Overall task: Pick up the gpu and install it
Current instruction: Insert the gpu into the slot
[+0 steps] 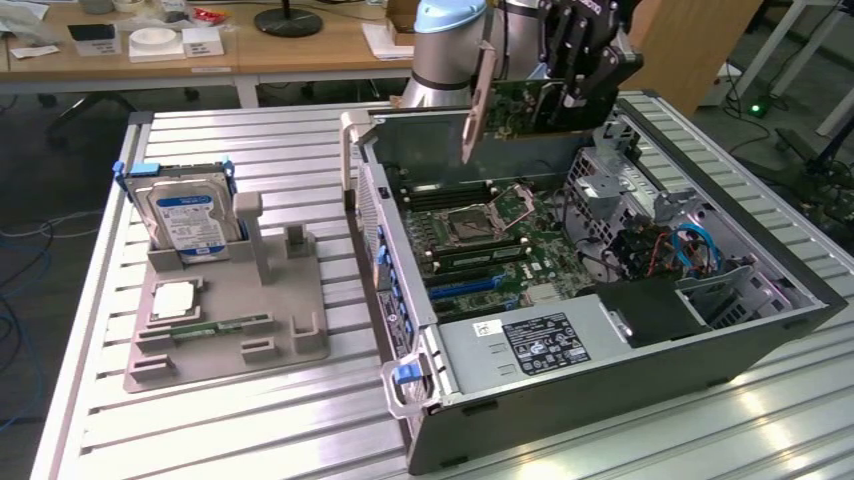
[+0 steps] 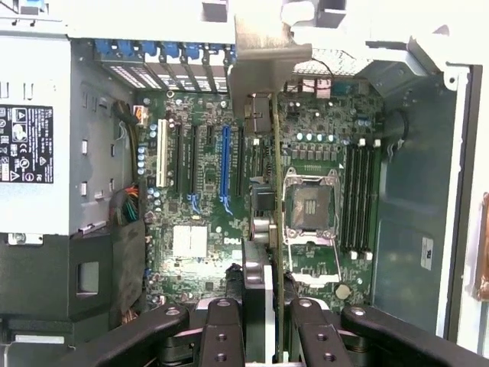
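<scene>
Green gpu (image 1: pixel 514 108) hangs clamped in the tool (image 1: pixel 583 95), above the open computer case (image 1: pixel 641 390) toward twelve o'clock in the exterior view, metal bracket (image 1: pixel 473 115) at its nine o'clock end. Wrist view: the tool's (image 2: pixel 267 336) fingers (image 2: pixel 220 332) pinch the gpu (image 2: pixel 276 191) edge-on over the motherboard (image 2: pixel 199 191), near the processor socket (image 2: pixel 312 206).

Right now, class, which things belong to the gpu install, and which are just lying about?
In the job: gpu, end effector gripping it, motherboard, case.
Lying about: hard drive, memory stick, grey holder.
</scene>
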Available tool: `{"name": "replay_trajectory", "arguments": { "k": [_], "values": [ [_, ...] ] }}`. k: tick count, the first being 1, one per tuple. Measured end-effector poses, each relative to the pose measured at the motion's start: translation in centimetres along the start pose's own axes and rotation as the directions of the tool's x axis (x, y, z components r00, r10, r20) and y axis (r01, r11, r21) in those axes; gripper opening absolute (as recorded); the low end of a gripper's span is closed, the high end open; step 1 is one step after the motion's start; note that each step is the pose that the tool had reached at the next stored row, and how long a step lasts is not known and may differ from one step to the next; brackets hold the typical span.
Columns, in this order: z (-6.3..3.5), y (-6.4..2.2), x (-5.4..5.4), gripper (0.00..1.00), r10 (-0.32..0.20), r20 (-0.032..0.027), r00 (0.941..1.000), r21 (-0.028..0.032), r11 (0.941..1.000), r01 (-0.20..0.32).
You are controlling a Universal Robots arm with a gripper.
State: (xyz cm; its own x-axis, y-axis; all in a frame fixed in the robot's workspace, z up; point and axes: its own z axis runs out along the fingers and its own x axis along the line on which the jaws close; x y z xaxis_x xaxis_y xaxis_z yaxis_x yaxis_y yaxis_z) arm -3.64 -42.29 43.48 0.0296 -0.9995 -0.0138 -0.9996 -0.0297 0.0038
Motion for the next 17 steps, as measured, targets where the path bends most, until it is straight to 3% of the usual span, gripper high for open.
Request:
{"name": "replay_trajectory", "arguments": {
  "k": [8,17],
  "values": [
    [0.00,0.25,0.02,0.28,-0.047,-0.0002,0.9989,-0.0004,0.9989,0.047],
    [0.00,0.27,0.04,0.28,-0.055,-0.0001,0.9985,-0.0005,0.9985,0.055]
  ]
}}
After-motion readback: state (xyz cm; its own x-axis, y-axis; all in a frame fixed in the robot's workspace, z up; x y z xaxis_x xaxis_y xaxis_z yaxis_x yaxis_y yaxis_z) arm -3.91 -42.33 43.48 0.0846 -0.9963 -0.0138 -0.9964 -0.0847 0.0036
